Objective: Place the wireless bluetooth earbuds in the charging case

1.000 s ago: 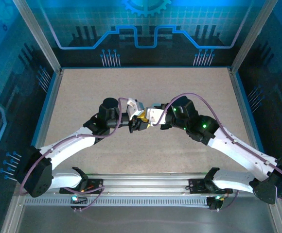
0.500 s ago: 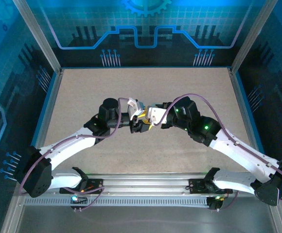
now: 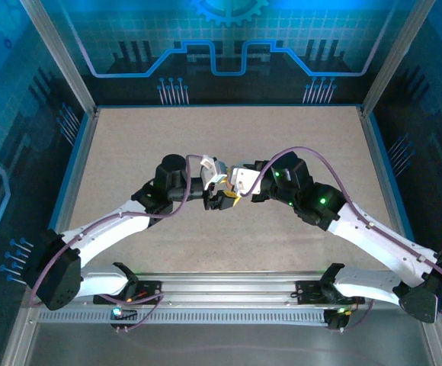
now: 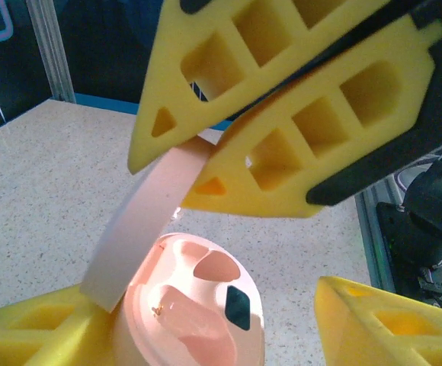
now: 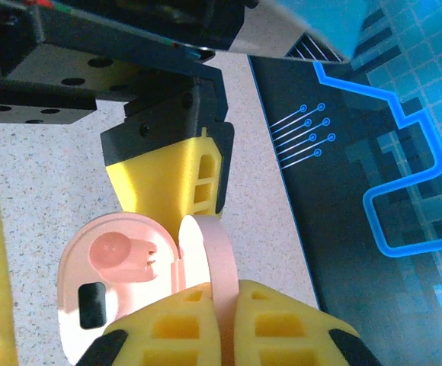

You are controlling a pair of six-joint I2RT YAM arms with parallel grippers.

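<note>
Lid [image 5: 206,252] is pinched open by right gripper [image 5: 222,305], left gripper [image 4: 206,297] spread around charging case [image 5: 114,259]; earbuds likely to be fetched next.

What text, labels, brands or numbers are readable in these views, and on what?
None readable in any view.
Pink charging case and its lid: no print.
Dark rectangular mark inside the case: no characters.
Backdrop panels: circuit lines and a gear graphic, no words.
Yellow gripper fingers: blank.
</note>
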